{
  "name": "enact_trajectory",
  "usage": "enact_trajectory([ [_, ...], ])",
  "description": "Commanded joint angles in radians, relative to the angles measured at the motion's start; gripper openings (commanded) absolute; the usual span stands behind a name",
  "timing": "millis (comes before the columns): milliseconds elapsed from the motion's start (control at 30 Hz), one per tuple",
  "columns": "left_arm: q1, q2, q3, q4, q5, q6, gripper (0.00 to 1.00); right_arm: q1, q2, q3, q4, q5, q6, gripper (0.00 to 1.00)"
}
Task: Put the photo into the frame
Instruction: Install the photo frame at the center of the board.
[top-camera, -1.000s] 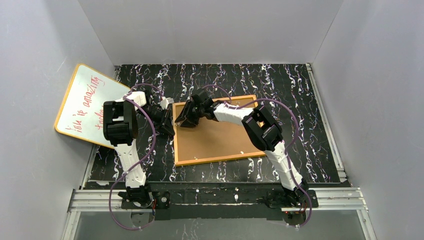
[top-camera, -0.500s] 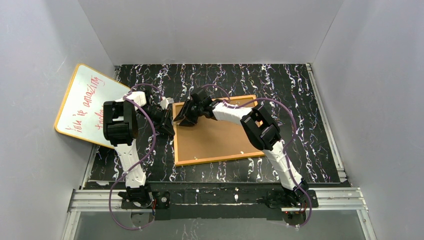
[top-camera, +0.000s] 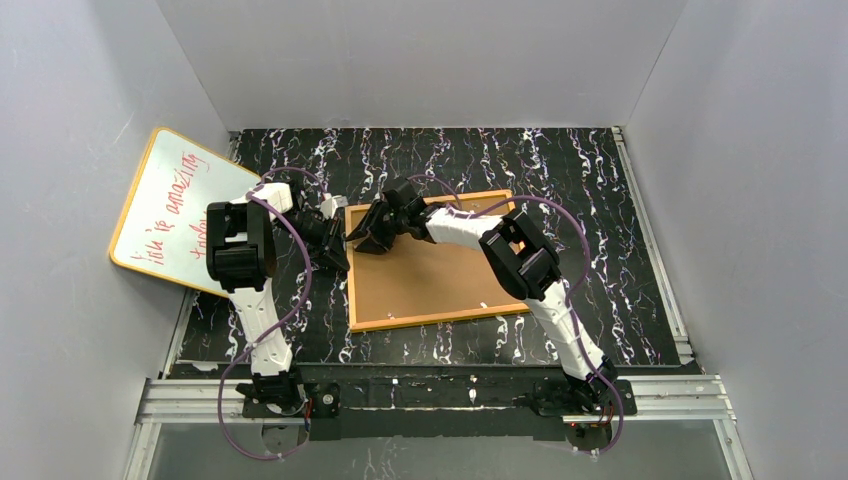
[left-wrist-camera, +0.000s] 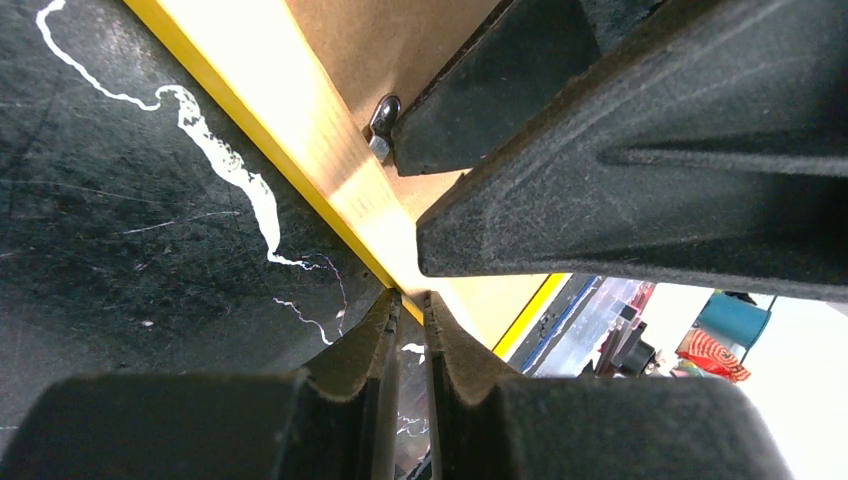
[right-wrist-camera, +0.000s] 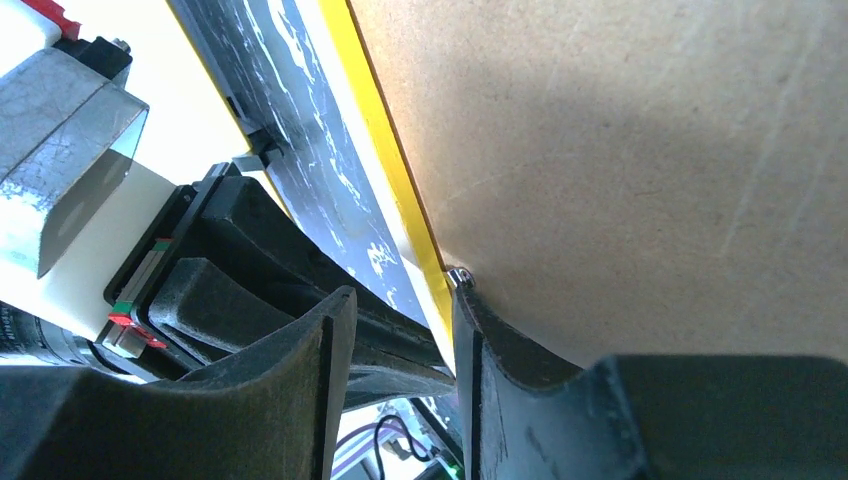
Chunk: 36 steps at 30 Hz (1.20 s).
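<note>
Very little has changed in the last second. The right gripper (right-wrist-camera: 402, 295) has crept a little toward the far left corner of the frame (top-camera: 440, 319), and its elbow has followed to the left. The left gripper (left-wrist-camera: 410, 296) has not moved, and the frame lies in the same place on the dark mat (top-camera: 600, 220).

The frame is face down in the middle of the mat, with the brown backing board (top-camera: 440, 275) filling it. The photo cannot be seen in any view. It is probably already under the board, but the pictures do not prove this.

The fingers of the right gripper stand about half apart and clamp nothing. One finger rests on the board, touching a small metal tab (right-wrist-camera: 458, 276) at the frame's left edge, and the other hangs over the mat outside the yellow border. The fingers of the left gripper are almost together, with only a thin slit between them and nothing in it. Their tips are at the outer side of the same border.

The small move looks like fine work on the tab to lock the board, so the task seems near its end.

By count:
- Frame: one.
- Backing board: one.
- Whiteboard (top-camera: 170, 210) with red writing: one, leaning at the left wall.
- Arms: two.
- Tabs: one clearly seen.
- Photo: none in view.
</note>
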Motion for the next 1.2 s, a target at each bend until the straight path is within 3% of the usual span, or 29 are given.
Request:
enact_trajectory([
  [0,-0.010,-0.008,-0.009,0.155,-0.127,0.064,0.02,0.012,-0.021,-0.061,0.026,0.034,0.030,0.49],
  [200,-0.010,-0.009,-0.011,0.153,-0.125,0.067,0.02,0.012,-0.042,-0.077,0.018,0.061,0.000,0.49],
  [600,-0.010,-0.002,-0.010,0.153,-0.127,0.070,0.02,0.009,0.043,0.065,-0.037,0.058,-0.025,0.49],
  [800,-0.010,-0.004,0.000,0.146,-0.129,0.073,0.02,0.001,0.006,0.034,0.022,0.035,-0.017,0.49],
  [933,-0.007,-0.011,0.029,0.091,-0.128,0.105,0.04,-0.078,-0.094,-0.062,0.141,-0.062,-0.041,0.52],
  [967,-0.004,-0.013,0.040,0.065,-0.130,0.129,0.08,-0.104,-0.138,-0.082,0.137,-0.069,-0.071,0.54],
  [1067,0.003,-0.023,0.081,-0.048,-0.146,0.240,0.32,-0.185,-0.264,-0.101,0.032,-0.074,-0.213,0.70],
  [1167,0.003,-0.029,0.103,-0.119,-0.181,0.340,0.38,-0.274,-0.388,-0.178,-0.055,-0.031,-0.310,0.90],
])
